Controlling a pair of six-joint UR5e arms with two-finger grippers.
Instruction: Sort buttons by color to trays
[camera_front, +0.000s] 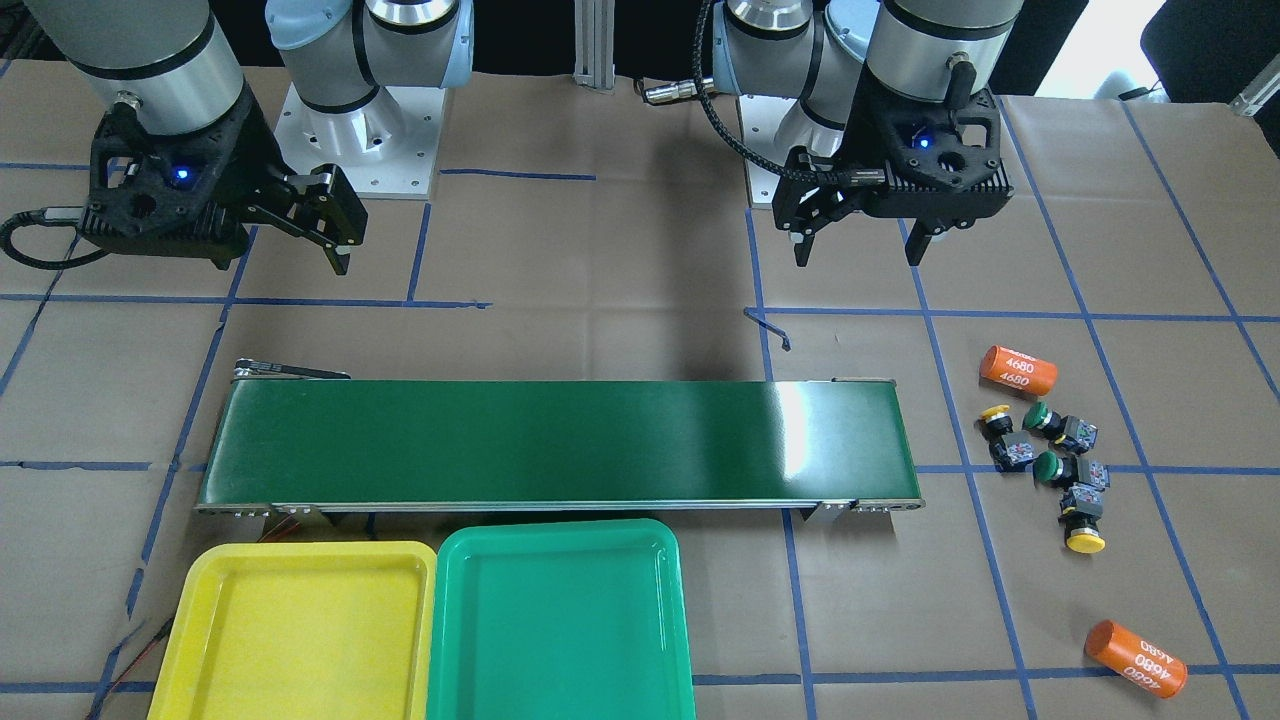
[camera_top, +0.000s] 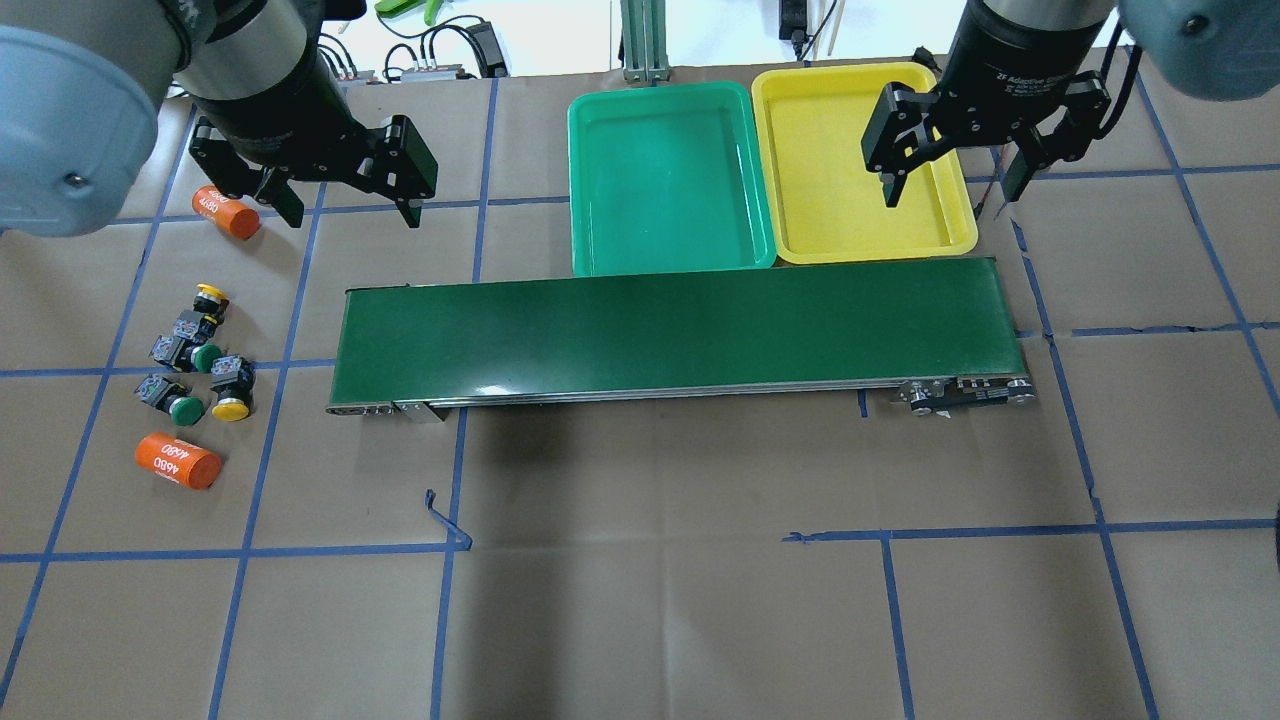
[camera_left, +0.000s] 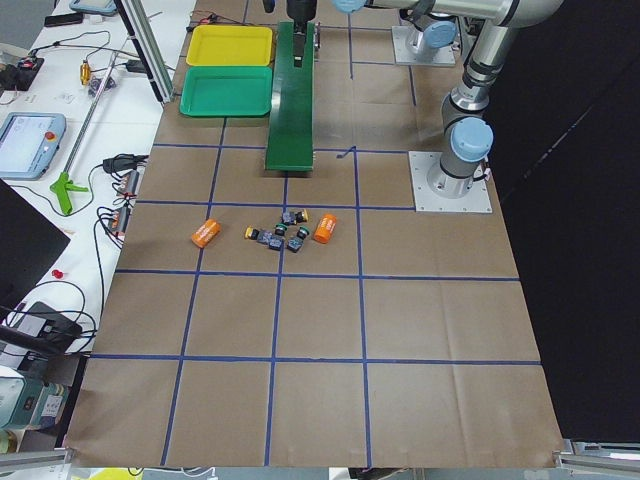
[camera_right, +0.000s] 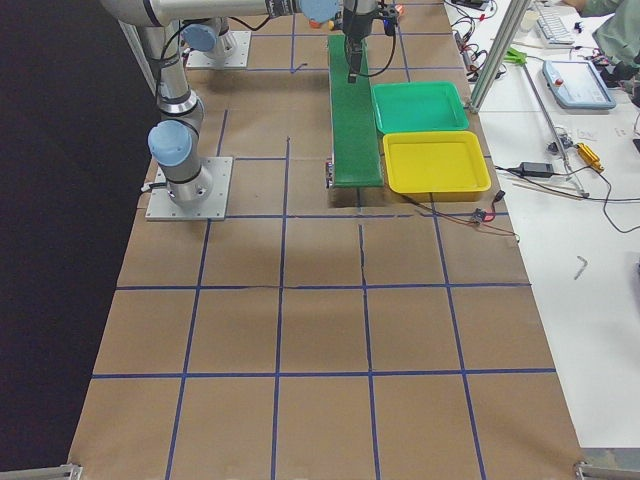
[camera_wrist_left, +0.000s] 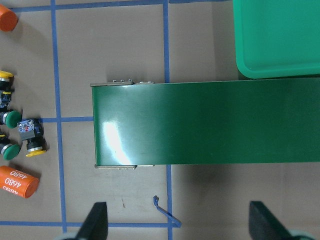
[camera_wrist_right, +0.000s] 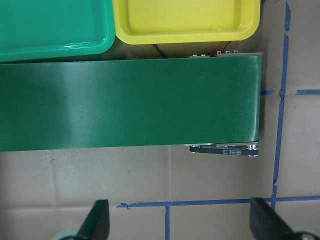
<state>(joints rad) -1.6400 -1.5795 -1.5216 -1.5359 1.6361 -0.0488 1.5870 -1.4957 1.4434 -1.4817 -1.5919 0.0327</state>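
The brown-paper worktop (camera_top: 650, 600), gridded with blue tape, carries everything. Across its middle lies the long dark green conveyor belt (camera_top: 670, 335), its surface bare.

On the side of the belt away from the robot sit the two trays, side by side with their long edges just about touching and their near edges close against the belt. The green tray (camera_top: 665, 180) sits about level with the belt's middle, and the yellow tray (camera_top: 835, 200) sits toward the belt's right end. Both show only their bare floors, with no button in either.

Both arms hang well above the worktop. The left gripper (camera_top: 353, 218) is up near the belt's left end and the right gripper (camera_top: 950, 198) near its right end. Each has its fingers spread wide apart and grips nothing.

Two orange cylinders marked 4680 lie on the paper past the belt's left end. One (camera_top: 178, 461) is nearer the robot and the other (camera_top: 225, 210) is farther off.

Between them, all four buttons lie loose on the worktop in a tight cluster, well apart from the trays:
- One yellow-capped button (camera_top: 209, 295) is at the far end of the cluster.
- A green-capped button (camera_top: 205, 357) lies just in front of it.
- The second green-capped button (camera_top: 185, 408) and the second yellow-capped button (camera_top: 230, 408) lie side by side nearest the robot.

All four lie tipped on their sides, dark blocky bodies showing.
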